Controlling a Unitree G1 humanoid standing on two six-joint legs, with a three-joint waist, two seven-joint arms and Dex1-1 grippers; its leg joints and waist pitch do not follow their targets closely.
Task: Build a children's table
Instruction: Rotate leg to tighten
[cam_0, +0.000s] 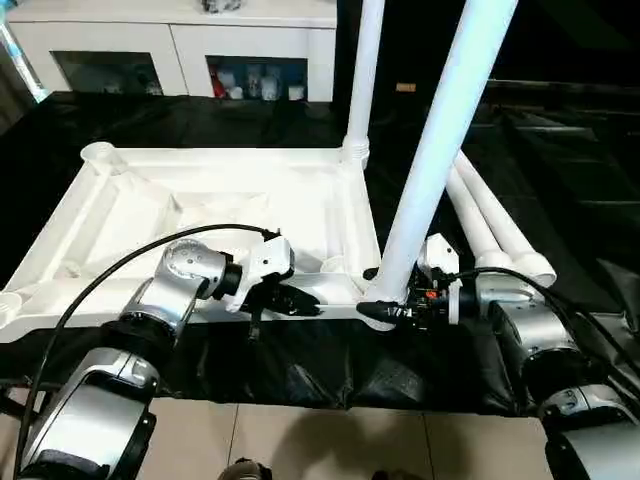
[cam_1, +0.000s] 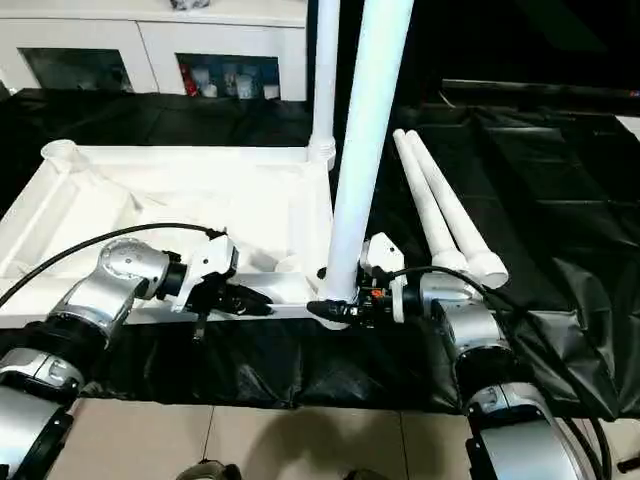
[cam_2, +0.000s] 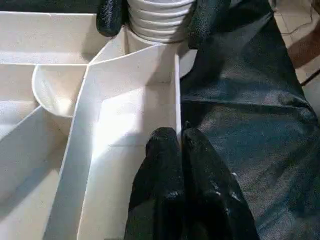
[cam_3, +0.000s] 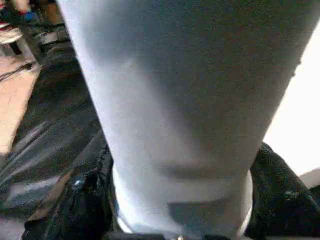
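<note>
The white tabletop (cam_0: 200, 215) lies upside down on a black sheet (cam_0: 560, 180), ribbed underside up, with an open round socket (cam_0: 100, 155) at its far left corner. Against its near rim, the left tool (cam_0: 300, 303) rests with its two black fingers (cam_2: 167, 165) pressed together, gripping the thin rim wall between them; in the left wrist view their tips straddle the rim wall, beside the dark sheet. Behind the tabletop, a white cabinet (cam_0: 180, 45) with glass doors stands along the back wall. At the tabletop's far right corner, one white tube leg (cam_0: 362, 70) stands upright in its socket. Nearer the camera, at the near right corner, a second leg (cam_0: 440, 140) rises steeply, tilted slightly to the right, its ridged lower end at the corner socket; whether it is fully seated cannot be told. The right tool (cam_0: 385, 310) clamps this second leg low down, a black finger on either side of the tube, as the right wrist view shows close up. To the right of the held leg, two more legs (cam_1: 445, 210) lie side by side on the sheet, touching along their length, flared ends toward the robot's right forearm. Pale floor tiles (cam_0: 290, 440) show along the near edge, below the sheet.
</note>
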